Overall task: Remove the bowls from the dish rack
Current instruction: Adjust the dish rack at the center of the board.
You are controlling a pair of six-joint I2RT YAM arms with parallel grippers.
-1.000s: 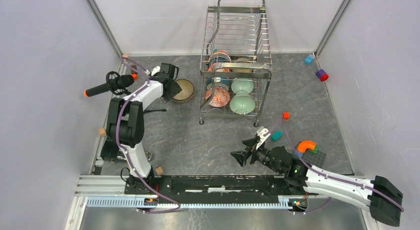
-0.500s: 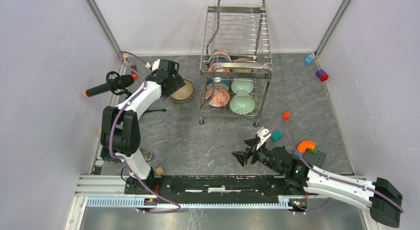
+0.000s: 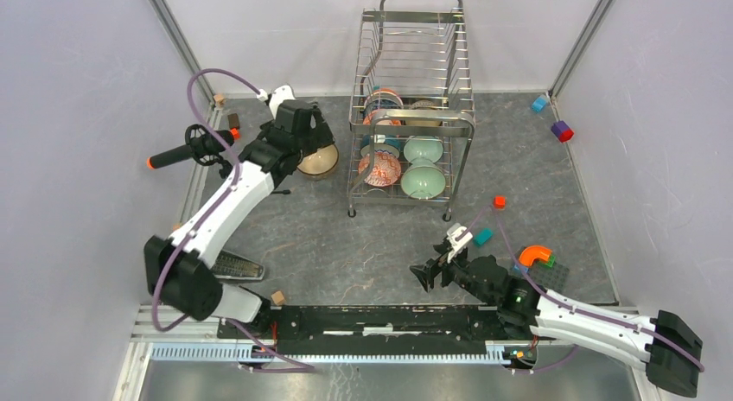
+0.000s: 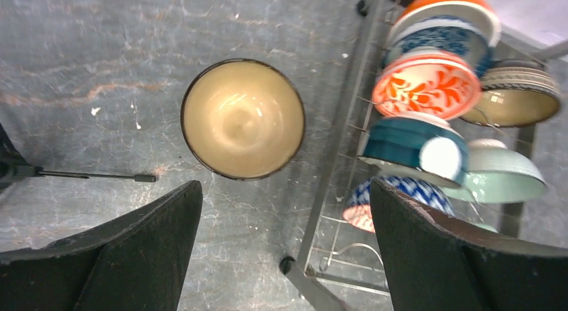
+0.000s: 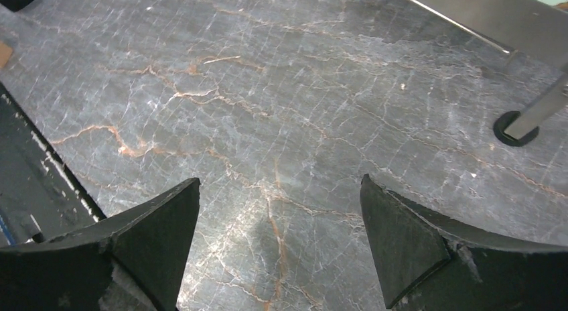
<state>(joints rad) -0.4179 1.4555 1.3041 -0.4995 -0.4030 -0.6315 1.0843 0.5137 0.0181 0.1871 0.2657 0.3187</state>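
Grey marbled table (image 3: 346, 245), walled on three sides, carries the dish rack (image 3: 413, 116) at its far middle, with tilted bowls (image 3: 423, 178) crowded together inside. One tan bowl (image 4: 242, 118) sits upright on the table just left of the rack, apart from it. The left gripper (image 4: 285, 190) hangs over that bowl, jaws wide and holding nothing. The right gripper (image 5: 280, 190), also wide and empty, hovers low by the near edge. Reaching for the rack, a left finger could clip the tan bowl or the wires, and lifting one bowl could tip its neighbours. Open room lies between rack and near edge; blocks (image 3: 536, 255) crowd the right side.
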